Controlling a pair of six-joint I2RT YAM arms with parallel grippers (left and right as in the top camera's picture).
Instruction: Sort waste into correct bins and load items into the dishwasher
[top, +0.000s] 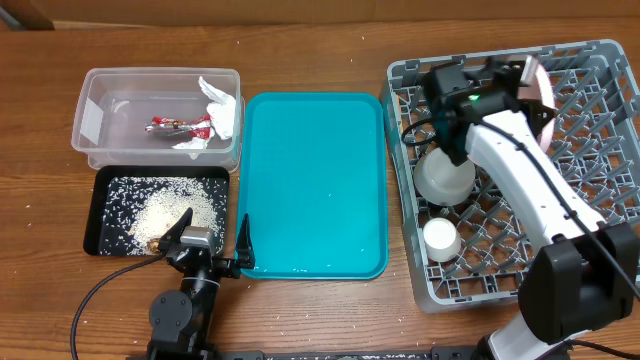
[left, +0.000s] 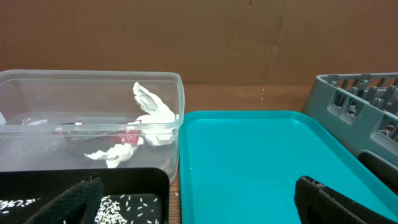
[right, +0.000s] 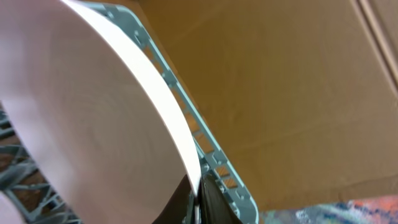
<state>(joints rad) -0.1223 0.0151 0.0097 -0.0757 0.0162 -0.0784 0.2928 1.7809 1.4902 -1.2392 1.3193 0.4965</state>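
Note:
My right gripper (top: 531, 82) is shut on the rim of the pale pink plate (top: 541, 92), holding it on edge over the far side of the grey dish rack (top: 600, 70). In the right wrist view the plate (right: 81, 106) fills the left, with the jaws (right: 199, 194) pinching its edge. A white bowl (top: 445, 178) and a small white cup (top: 441, 238) sit in the rack. The clear tub (top: 95, 120) holds the white napkin (top: 220, 110) and red wrapper (top: 180, 126). The black tray (top: 100, 240) holds rice scraps (top: 175, 208). My left gripper (top: 213, 240) is open and empty. Chopsticks and the smaller pink dish are not seen.
The teal serving tray (top: 315, 180) lies between the bins and the rack, with nothing on it. In the left wrist view my open gripper (left: 199, 205) straddles the black tray's corner (left: 155, 177) and the teal tray (left: 261, 155); the rack's wall (left: 354, 99) is at right.

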